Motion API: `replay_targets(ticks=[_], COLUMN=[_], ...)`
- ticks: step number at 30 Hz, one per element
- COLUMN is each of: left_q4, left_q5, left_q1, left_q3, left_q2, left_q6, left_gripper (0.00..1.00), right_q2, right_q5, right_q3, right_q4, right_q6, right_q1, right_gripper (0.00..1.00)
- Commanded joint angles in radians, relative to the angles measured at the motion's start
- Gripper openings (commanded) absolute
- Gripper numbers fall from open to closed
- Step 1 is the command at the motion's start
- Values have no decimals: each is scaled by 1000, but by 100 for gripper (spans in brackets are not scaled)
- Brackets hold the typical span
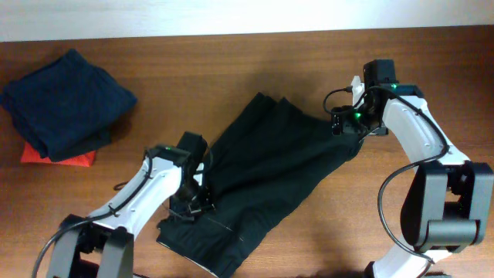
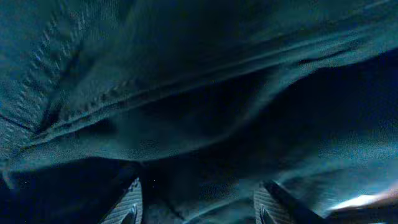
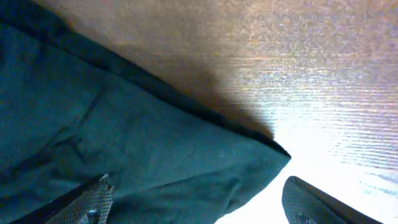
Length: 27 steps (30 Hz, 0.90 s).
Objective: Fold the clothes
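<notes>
Black clothes [image 1: 262, 170] lie spread on the table [image 1: 231, 62], one corner between the wide-open right hand [image 3: 193, 204], bulk beneath the partly open left hand [image 2: 196, 208]; each should pinch one edge, then lift together.

Dim, blurry clothes [image 2: 186, 93]; glare on table [image 3: 323, 155]

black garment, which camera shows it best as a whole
The overhead view: it takes in nearly the whole black garment, spread diagonally across the table. The left wrist view shows only close, dark folds and a stitched seam. The right wrist view shows just one pointed corner lying on the wood.
</notes>
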Motion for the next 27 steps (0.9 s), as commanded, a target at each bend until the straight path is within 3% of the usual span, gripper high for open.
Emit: replay_targets(ticks=[1, 2, 4, 7, 10, 12, 15, 18, 19, 21, 24, 27], left_q4=[123, 149, 249, 470, 577, 509, 246, 100, 98, 97, 97, 99], left_q5=[-77, -216, -306, -274, -244, -189, 58, 60, 60, 60, 59, 59], left_q1=[-3, 16, 107, 309, 337, 337, 336, 333, 333, 333, 333, 333], left_q3=[-127, -132, -111, 2, 142, 250, 358, 357, 357, 357, 357, 357], left_q2=[-2, -2, -2, -2, -2, -2, -2, -2, -2, -2, -2, -2], left_q6=[5, 5, -18, 78, 169, 170, 170, 170, 170, 170, 170, 170], left_gripper=[57, 58, 62, 62, 63, 70, 79, 82, 83, 83, 83, 83], right_q2=[-19, -19, -19, -19, -19, -13, 76, 190, 205, 206, 199, 103], right_q5=[13, 13, 12, -39, -176, -220, -249, -330, -325, -321, -257, -163], right_q3=[18, 18, 18, 18, 17, 17, 17, 17, 17, 17, 31, 70], right_q4=[-26, -35, -45, -63, -56, -47, 5, 11, -1, -37, -87, -109], right_q6=[13, 13, 13, 16, 3, -53, -53, -82, -82, -82, -53, 110], right_q1=[-4, -4, -4, -4, -3, -3, -2, 6, 28, 49, -6, -192], right_gripper=[90, 90, 90, 92, 96, 96, 95, 86, 74, 6, 4, 4])
